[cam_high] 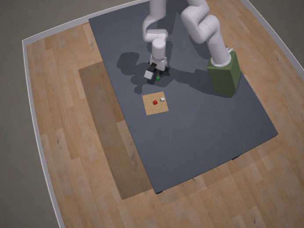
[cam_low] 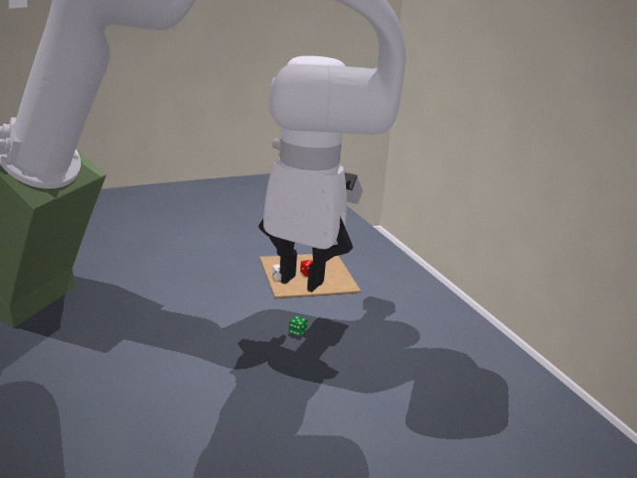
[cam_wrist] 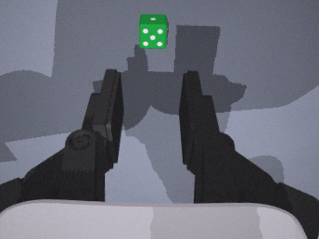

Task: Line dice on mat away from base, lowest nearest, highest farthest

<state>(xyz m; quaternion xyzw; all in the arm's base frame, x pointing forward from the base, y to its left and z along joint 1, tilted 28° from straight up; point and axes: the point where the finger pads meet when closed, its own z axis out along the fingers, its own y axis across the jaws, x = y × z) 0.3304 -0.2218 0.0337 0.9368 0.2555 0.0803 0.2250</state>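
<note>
- The gripper [cam_wrist: 151,96] hangs above the grey table [cam_low: 478,392], fingers partly closed on nothing, narrowed likely to fit the die.
- The green die [cam_wrist: 153,31] sits off the mat [cam_high: 155,108], just ahead of the fingertips.
- Red die [cam_high: 154,102] and white die [cam_high: 162,99] rest on the mat.

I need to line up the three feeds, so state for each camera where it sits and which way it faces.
Top: high above, looking down on the table, mat, whole arm and green base.
Exterior: low beside the table, facing the gripper hanging above the green die, with the mat behind; base at left.
Wrist: on the gripper, looking down past both fingers at the green die.
All three share the green die.
</note>
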